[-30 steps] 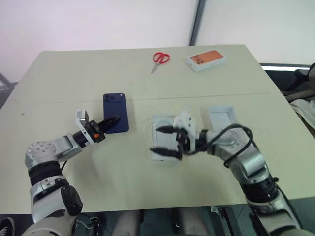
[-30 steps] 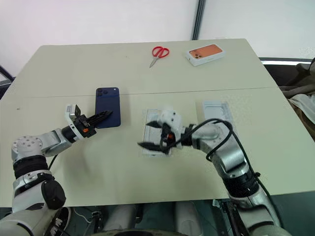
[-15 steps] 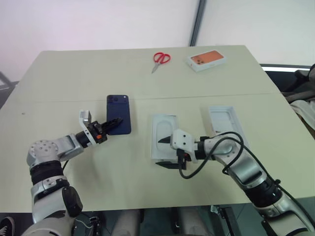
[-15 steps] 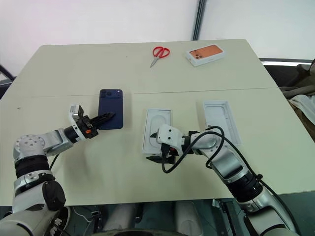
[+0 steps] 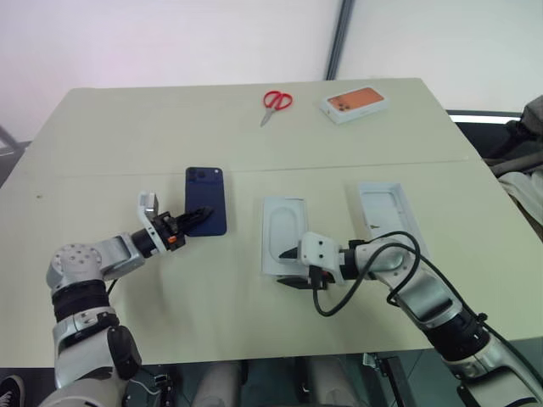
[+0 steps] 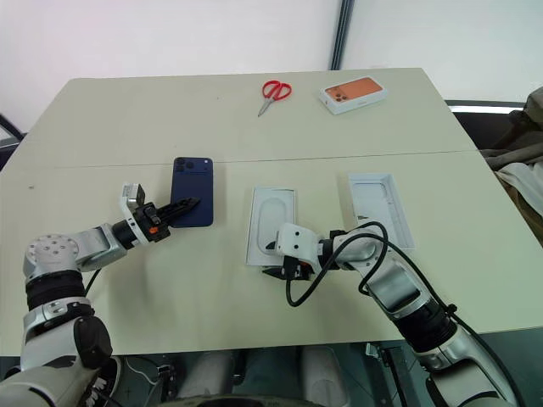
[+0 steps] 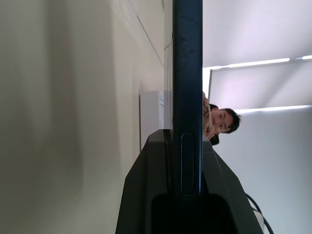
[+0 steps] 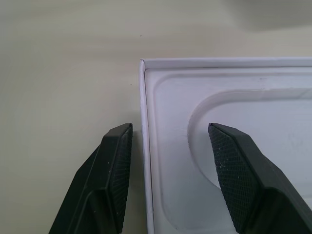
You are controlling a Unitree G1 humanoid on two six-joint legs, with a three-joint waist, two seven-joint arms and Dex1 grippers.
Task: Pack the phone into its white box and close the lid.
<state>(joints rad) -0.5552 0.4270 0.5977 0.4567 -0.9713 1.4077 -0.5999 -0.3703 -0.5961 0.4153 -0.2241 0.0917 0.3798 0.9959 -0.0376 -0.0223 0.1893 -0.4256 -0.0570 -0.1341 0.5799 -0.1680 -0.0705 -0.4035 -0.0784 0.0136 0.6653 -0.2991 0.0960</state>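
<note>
The dark navy phone (image 5: 206, 199) is at the table's left of centre, and in the left wrist view it shows edge-on (image 7: 187, 73). My left gripper (image 5: 199, 214) is shut on its near end. The white box (image 5: 284, 233) lies open in the middle, with an oval outline on the white insert inside. My right gripper (image 5: 287, 267) points left at the box's near left corner (image 8: 142, 62). It is open, with one finger outside the wall and one over the inside, touching neither. The lid (image 5: 386, 219) lies to the right with its white inside up.
Red scissors (image 5: 277, 102) and a white box with an orange phone picture (image 5: 356, 103) lie near the table's far edge. A person (image 7: 222, 119) shows in the background of the left wrist view. Bare tabletop lies between the phone and the box.
My right gripper has dropped from above the white box to its near left corner, and its fingers have narrowed. The left gripper and the phone have hardly moved.
</note>
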